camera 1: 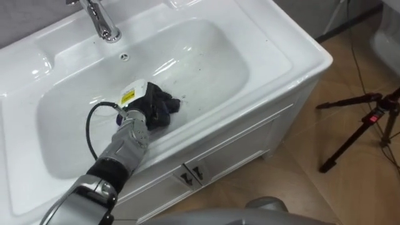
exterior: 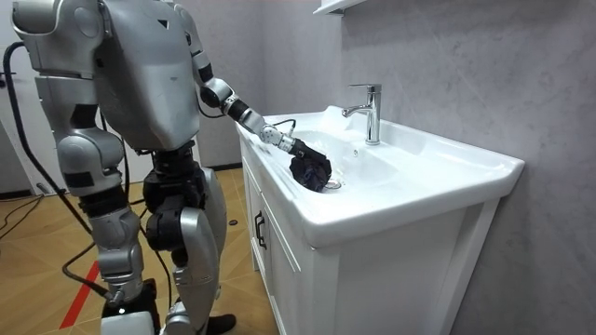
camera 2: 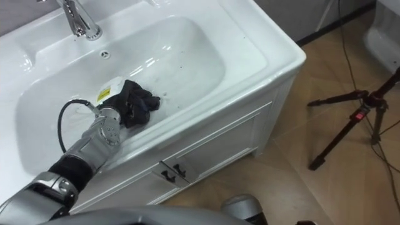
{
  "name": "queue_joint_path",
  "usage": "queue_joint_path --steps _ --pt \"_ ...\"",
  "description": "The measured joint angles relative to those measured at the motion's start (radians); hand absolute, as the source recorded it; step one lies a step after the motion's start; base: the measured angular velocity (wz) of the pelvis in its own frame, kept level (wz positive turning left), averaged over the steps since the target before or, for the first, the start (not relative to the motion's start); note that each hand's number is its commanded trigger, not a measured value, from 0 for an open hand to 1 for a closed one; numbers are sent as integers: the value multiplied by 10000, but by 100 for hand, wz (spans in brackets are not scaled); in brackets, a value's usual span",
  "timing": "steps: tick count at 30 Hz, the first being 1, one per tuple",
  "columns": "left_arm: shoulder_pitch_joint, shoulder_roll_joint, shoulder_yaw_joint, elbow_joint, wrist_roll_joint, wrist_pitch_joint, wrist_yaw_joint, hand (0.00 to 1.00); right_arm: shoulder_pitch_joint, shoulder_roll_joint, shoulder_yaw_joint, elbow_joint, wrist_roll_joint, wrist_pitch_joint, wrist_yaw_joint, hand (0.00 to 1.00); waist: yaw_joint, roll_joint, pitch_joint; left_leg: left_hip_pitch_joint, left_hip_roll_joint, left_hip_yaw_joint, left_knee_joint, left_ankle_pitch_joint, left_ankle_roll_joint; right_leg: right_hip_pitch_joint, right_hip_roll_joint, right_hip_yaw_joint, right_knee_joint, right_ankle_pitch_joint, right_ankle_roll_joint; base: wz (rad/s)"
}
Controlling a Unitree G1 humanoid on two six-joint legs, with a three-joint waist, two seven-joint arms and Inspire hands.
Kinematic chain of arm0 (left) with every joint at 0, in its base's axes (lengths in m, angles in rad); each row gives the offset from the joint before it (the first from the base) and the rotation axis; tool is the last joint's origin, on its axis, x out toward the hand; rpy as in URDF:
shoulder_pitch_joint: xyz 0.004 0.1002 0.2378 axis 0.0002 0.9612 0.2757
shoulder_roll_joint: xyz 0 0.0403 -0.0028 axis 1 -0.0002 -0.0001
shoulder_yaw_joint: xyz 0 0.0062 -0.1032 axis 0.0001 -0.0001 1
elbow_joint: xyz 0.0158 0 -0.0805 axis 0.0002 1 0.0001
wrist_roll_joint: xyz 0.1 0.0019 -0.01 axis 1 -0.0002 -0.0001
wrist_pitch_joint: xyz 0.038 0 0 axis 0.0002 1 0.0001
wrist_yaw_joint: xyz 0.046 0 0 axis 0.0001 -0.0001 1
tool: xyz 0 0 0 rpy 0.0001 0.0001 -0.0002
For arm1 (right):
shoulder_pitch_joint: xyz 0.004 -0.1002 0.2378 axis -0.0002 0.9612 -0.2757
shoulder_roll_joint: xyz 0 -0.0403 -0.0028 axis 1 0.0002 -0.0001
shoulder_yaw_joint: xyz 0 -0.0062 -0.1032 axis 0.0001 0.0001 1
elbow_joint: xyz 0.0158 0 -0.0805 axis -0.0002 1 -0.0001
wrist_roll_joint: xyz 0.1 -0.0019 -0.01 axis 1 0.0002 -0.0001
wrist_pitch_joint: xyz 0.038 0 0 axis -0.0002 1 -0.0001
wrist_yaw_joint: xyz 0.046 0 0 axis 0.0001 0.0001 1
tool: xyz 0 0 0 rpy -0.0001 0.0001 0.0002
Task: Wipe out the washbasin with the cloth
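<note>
Down in the white basin (camera 1: 212, 59), the left hand (camera 1: 141, 101) grips a dark cloth (camera 1: 166, 106)
Hand curled round the cloth near the front wall; faucet (camera 1: 104, 24) well apart behind

Grey walls, wood floor, white bathroom furniture.
Here's a mottled grey wall (exterior: 466, 56) running behind everything, with the edge of a white shelf (exterior: 331, 6) right at the top. Below, a white cabinet (camera 1: 237, 144) with panelled doors and small dark handles (camera 1: 190, 175) stands on a light wooden floor (camera 1: 350, 194). A black tripod (camera 1: 362, 125) stands splayed on the boards just beside it, in even, soft light.
</note>
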Motion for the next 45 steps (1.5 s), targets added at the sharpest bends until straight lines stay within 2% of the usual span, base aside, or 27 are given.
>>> queue_joint_path --steps 3,6,11,13,19,24,33,38,45 --pt "-63 -13 -296 -191 -34 171 -27 100 -97 23 208 47 -280 29 -3 0 -31 73 -20 -58 -26 -26 1 7 13 -15 -23 -18 23 15 26 4" --pt "-113 -66 -455 -560 -221 441 -326 100 -240 22 503 47 -331 229 -15 0 -35 174 -15 -82 -54 -13 0 8 13 -16 -48 -11 4 10 40 3" --pt "-143 -103 -768 -1445 -369 756 -977 100 -310 21 635 -34 -329 221 -19 0 -53 200 -22 -95 -64 -20 2 8 13 19 -60 -44 -21 5 46 4" --pt "-155 -195 -944 -1825 -362 757 -1145 100 -308 23 687 -46 -327 222 -18 0 -59 201 -21 -92 -74 0 2 8 13 32 -72 -60 -21 0 53 0" --pt "-215 -270 -996 -2040 -364 760 -1400 100 -211 16 790 -11 -307 218 -15 0 -85 209 -16 -32 -87 1 1 6 16 76 -83 -5 -2 2 55 0" --pt "-424 -283 -1201 -2043 -389 757 -1402 100 -90 18 833 -77 -293 214 -16 0 -96 216 -7 -28 -86 -2 3 -13 47 73 -86 1 9 4 58 0" --pt "-427 -287 -1268 -2532 -407 758 -1458 100 -47 17 721 -50 -299 213 -26 0 -195 242 44 -33 -137 -3 24 -60 127 70 -137 13 -5 -4 131 0" --pt "-432 -353 -1368 -3111 -429 755 -1545 100 -46 25 631 -52 -297 216 -35 0 -373 237 47 -32 -155 -8 63 -101 193 65 -155 60 17 -19 163 -2" --pt "-467 -476 -1210 -3215 -1264 696 -1461 100 221 19 536 -56 -308 216 -33 0 -427 244 78 171 -120 97 83 -144 255 219 -113 276 32 -19 162 -5"
